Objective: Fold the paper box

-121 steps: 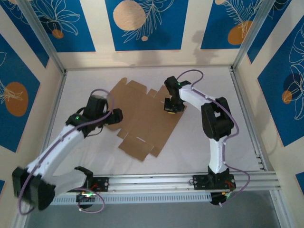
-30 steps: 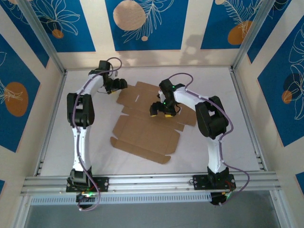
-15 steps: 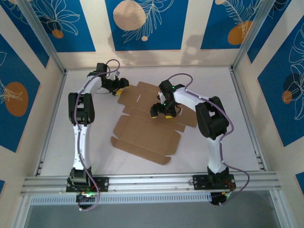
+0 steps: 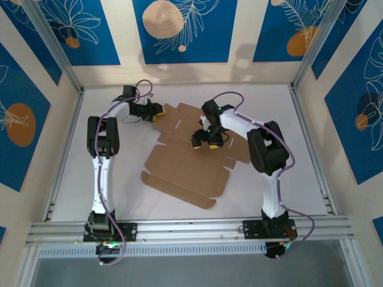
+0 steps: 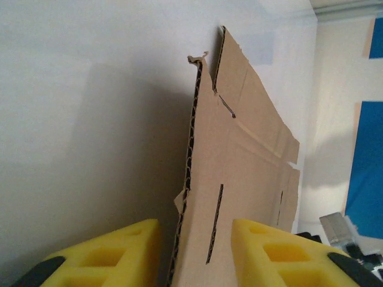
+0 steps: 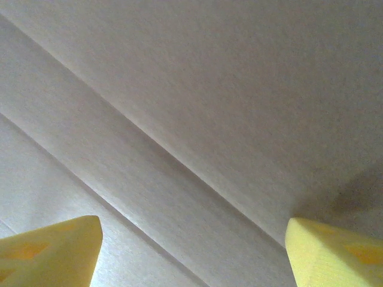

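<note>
Paper box (image 4: 182, 167) laid flat mid-table, unfolded. Far-left flap edge straddled by left gripper (image 4: 157, 111), fingers spread, nothing clamped yet. Centre panel seemingly held down by right gripper (image 4: 204, 141), fingers wide apart. Step judged: first flap fold. Next: flap to be pinched, raised along crease.

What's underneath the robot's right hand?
The flat brown paper box lies under the right hand; its open fingers frame a creased panel. The white table beneath that panel is covered, so whether anything lies there cannot be seen.
</note>
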Motion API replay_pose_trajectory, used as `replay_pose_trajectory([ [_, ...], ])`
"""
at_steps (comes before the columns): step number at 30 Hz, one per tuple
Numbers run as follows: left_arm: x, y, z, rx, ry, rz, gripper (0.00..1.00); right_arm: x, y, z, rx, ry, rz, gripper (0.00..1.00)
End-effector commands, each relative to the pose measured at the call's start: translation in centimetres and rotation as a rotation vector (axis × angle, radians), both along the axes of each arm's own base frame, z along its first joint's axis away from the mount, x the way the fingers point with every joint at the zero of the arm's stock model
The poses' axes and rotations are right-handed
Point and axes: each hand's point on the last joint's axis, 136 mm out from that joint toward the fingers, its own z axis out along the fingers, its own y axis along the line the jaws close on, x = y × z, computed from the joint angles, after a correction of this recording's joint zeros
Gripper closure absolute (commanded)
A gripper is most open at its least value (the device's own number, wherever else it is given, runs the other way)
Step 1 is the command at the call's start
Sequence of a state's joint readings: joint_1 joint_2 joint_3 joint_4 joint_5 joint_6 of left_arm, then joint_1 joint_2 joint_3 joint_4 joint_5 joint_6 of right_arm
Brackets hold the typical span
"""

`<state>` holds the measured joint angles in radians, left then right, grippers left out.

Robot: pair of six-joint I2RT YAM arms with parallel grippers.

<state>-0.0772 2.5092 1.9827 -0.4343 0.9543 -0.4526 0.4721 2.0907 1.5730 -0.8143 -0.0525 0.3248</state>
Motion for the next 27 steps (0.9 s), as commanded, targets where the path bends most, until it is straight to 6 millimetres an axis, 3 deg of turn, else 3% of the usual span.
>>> replay_pose_trajectory([
  [1, -0.9, -1.1, 2.4, -0.059, -0.047, -0.06, 0.64, 0.6, 0.5, 2.1, 0.022, -0.037, 0.031, 0.2],
  [5, -0.8, -1.6, 3.4, -0.044, -0.102, -0.073, 0.67, 1.2, 0.3, 2.9, 0.006, -0.068, 0.036, 0.21],
  [8, -0.6, -0.6, 4.0, 0.085, -0.164, -0.055, 0.83, 1.9, -0.2, 4.7, 0.0, -0.124, 0.025, 0.22],
  [11, -0.8, 0.2, 6.0, 0.182, -0.261, -0.043, 0.9, 3.3, -0.8, 8.5, 0.041, -0.205, -0.02, 0.23],
  [14, -0.8, 0.5, 8.6, 0.16, -0.39, 0.019, 0.92, 5.0, -1.8, 13.0, 0.056, -0.314, -0.091, 0.24],
  [16, -1.3, 0.8, 11.3, 0.129, -0.585, 0.09, 0.97, 5.9, -2.1, 15.8, 0.087, -0.386, -0.096, 0.23],
  [17, -1.6, 0.9, 12.5, 0.124, -0.691, 0.122, 0.99, 6.1, -1.9, 17.0, 0.112, -0.421, -0.075, 0.27],
  [20, -3.9, 1.3, 16.5, 0.072, -0.987, 0.166, 1.0, 7.5, -2.4, 20.6, 0.102, -0.584, -0.031, 0.27],
  [24, -5.9, 0.4, 18.8, -0.007, -1.103, 0.103, 0.99, 8.4, -1.0, 25.7, 0.104, -0.909, 0.188, 0.24],
  [27, -7.5, 0.3, 20.4, -0.025, -1.226, 0.104, 1.0, 7.9, 0.5, 27.1, 0.037, -1.056, 0.43, 0.21],
])
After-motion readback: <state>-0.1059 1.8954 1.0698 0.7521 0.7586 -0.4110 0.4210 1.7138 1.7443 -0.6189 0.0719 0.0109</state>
